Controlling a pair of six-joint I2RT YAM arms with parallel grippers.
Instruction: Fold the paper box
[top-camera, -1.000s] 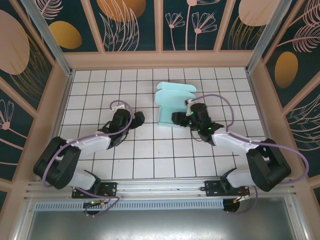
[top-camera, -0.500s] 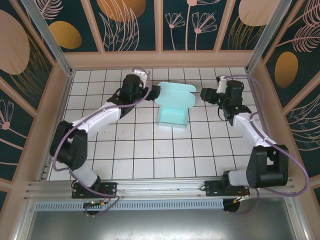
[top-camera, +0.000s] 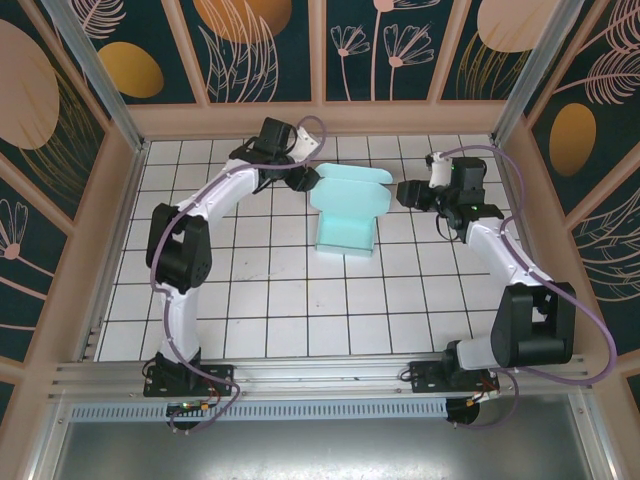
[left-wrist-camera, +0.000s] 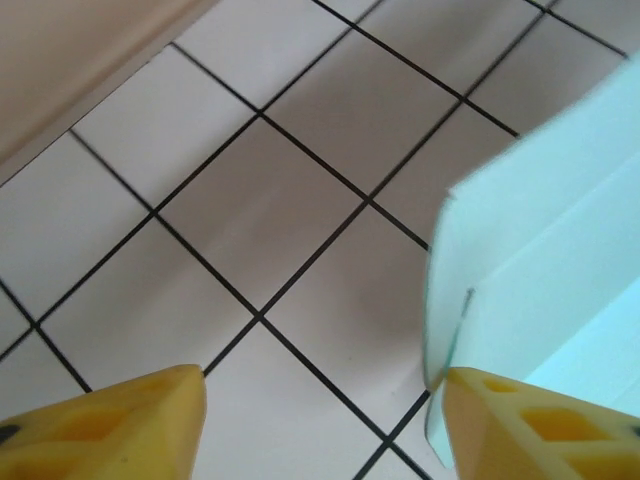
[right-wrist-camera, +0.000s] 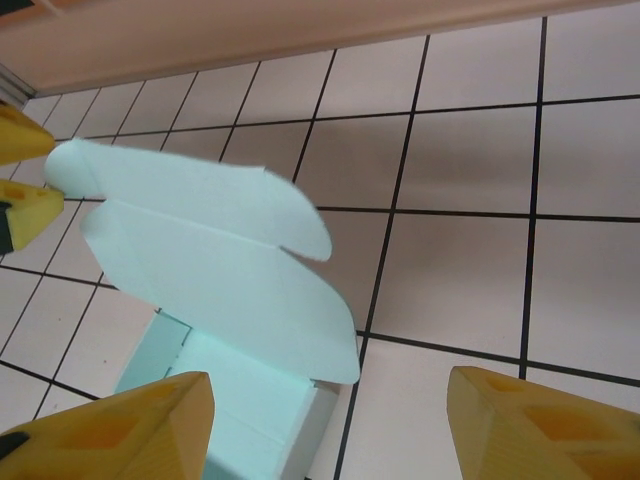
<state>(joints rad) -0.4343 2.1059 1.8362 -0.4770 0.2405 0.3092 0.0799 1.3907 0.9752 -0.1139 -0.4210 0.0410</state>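
I had the paper box (top-camera: 347, 212) lying toward the bench's (top-camera: 300, 310) 12 o'clock, with the left claw (top-camera: 309, 180) parted at its 10 o'clock corner and the right claw (top-camera: 403, 193) parted at 2 o'clock, both empty, bracketing the rear flaps, I judged, for folding.

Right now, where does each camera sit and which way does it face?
Top: above and behind the robot, looking down on the table; left arm and right arm show, left gripper and right gripper flanking the paper box.
Left wrist: on the left arm, looking down at tiles and the box's edge, past its yellow fingers.
Right wrist: on the right arm, facing the box's flaps and the back wall, its fingers below.
Shared: all see the box; right wrist also catches the left gripper's fingertips.
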